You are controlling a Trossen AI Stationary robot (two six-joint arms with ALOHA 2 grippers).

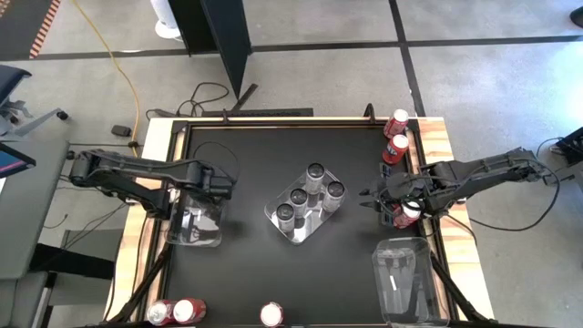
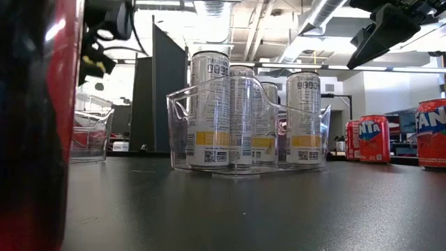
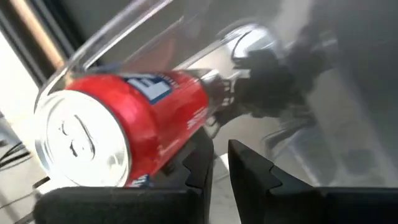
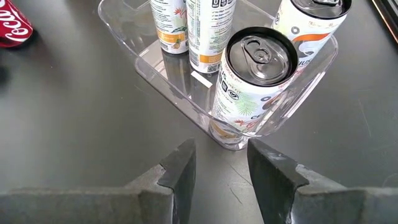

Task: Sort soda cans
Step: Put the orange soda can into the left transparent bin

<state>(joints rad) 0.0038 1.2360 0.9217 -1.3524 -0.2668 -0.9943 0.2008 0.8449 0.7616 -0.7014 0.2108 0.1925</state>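
Four slim silver-grey cans (image 1: 308, 194) are stood upright together in the clear centre tray (image 1: 276, 221) in the middle of the dark surface (image 1: 246, 273), apparently so that one kind is kept apart from the other. The red cans are scattered: two (image 1: 395, 137) at the far right edge, three (image 1: 187, 312) along the near edge, one (image 1: 405, 213) beneath the right arm. A red can (image 3: 124, 127) is seen standing upright in the left tray (image 1: 194, 228), where the left pincer (image 3: 221, 165) is nearly closed beside it, gripping nothing. The right pincer (image 4: 221, 165) is held partly open and empty, facing the centre tray. A third clear tray (image 1: 401, 282) sits near the right corner. The red cans have silver tops; the grey ones carry dark lids and printed labels.
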